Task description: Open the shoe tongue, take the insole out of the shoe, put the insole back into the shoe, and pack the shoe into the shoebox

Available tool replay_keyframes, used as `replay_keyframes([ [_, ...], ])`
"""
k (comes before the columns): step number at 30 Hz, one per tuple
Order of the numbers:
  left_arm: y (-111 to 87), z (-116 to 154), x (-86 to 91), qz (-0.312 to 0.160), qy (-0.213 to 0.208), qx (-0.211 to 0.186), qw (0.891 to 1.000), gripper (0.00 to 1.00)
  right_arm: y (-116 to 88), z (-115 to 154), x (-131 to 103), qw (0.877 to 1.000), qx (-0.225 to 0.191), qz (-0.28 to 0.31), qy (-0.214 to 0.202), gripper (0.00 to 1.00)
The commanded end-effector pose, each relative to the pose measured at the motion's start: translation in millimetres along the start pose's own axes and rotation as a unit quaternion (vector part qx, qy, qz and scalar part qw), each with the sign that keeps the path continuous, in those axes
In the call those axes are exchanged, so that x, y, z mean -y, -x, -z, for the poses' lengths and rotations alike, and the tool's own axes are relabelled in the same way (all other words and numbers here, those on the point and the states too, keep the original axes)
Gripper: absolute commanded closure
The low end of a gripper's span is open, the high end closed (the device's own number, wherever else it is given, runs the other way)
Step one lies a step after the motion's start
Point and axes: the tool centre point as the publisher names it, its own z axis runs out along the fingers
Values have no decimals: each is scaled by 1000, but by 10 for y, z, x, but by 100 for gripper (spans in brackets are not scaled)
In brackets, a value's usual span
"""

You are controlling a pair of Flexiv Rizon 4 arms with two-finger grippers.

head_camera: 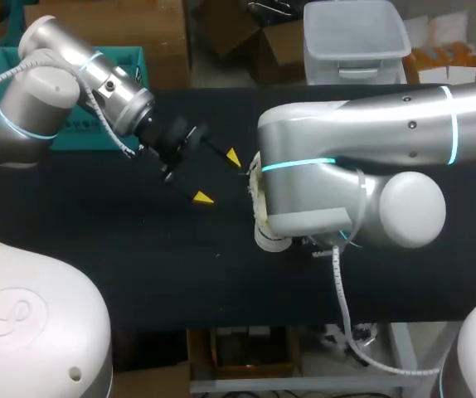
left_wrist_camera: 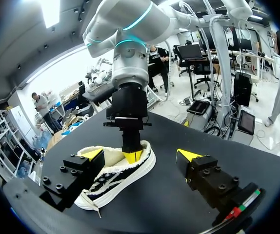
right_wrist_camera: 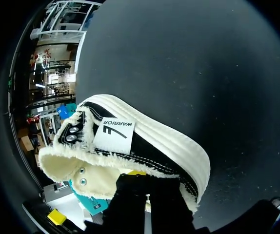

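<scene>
Our right tool (left_wrist_camera: 132,156) is down inside the sneaker (left_wrist_camera: 110,179) on the desk (head_camera: 122,257), grip shut, left tool (head_camera: 218,177) hovering wide open and empty beside it, so we reckon pinching the insole out comes next.

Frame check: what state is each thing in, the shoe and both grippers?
shoe, upright on its sole on the table, not boxed.
left gripper, open and empty, apart from the shoe.
right gripper, down in the shoe's opening; shut.
</scene>
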Motion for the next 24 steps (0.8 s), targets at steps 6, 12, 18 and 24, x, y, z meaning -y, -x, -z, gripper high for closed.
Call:
replay_keyframes([
  [6,-10,-1,18,3,-5,4,1000,0,41,126,46,1000,-8,5,27,100],
  [12,30,-8,174,7,-1,14,1000,0,-59,430,-40,999,-27,16,12,100],
  [18,28,-18,316,17,10,23,1000,0,-134,597,-232,997,-57,34,-47,100],
  [24,-10,-31,361,25,15,31,999,0,-220,612,-345,993,-66,51,-79,91],
])
